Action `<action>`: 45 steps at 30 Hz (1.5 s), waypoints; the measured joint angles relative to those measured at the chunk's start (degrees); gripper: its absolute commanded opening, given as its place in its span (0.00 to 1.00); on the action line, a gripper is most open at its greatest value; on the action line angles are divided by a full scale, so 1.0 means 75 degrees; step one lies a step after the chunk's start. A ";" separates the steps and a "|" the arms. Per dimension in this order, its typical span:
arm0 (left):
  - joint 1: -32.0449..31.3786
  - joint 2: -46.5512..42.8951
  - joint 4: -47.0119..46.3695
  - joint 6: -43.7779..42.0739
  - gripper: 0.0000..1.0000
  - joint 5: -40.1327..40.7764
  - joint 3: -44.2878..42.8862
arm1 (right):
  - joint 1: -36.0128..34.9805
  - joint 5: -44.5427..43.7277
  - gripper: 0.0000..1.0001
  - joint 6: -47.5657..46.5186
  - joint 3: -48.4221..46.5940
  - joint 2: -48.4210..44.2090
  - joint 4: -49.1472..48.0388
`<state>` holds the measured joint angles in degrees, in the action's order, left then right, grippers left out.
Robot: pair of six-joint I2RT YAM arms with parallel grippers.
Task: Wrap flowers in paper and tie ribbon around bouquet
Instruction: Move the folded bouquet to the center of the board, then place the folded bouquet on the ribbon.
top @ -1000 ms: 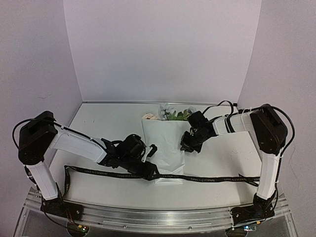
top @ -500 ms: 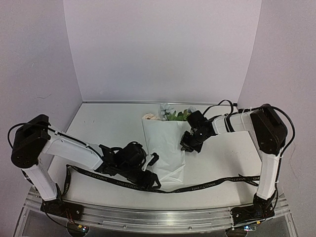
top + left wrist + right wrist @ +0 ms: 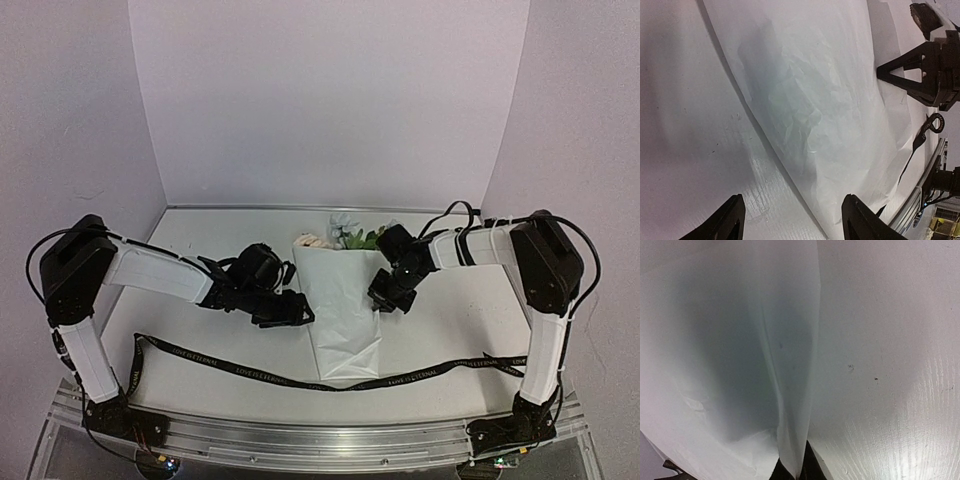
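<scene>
White tabletop [image 3: 200, 250], ribbon let go
Left gripper [image 3: 298, 312] had lifted off the ribbon [image 3: 230, 367], fingers apart beside the bouquet [image 3: 340, 310]; right gripper [image 3: 385, 300] stayed pinched on the paper [image 3: 785, 390] edge; ribbon lay untied by the cone's narrow end

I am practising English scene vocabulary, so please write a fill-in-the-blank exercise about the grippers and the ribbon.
The right gripper is ____ on the paper.
The left gripper is ____ and holds nothing.
The ribbon lying on the table is ____ in colour.
Missing words: shut; open; black.
</scene>
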<state>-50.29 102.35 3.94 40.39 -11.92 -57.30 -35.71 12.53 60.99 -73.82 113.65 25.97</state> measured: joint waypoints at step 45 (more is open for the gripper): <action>0.0086 -0.0385 0.0668 0.0716 0.56 -0.1017 0.0014 | -0.0509 -0.0382 0.00 0.3727 0.0021 -0.0612 -0.0033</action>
<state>-49.65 99.47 8.95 45.77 -19.55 -57.19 -39.53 9.67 88.94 -73.67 109.06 25.73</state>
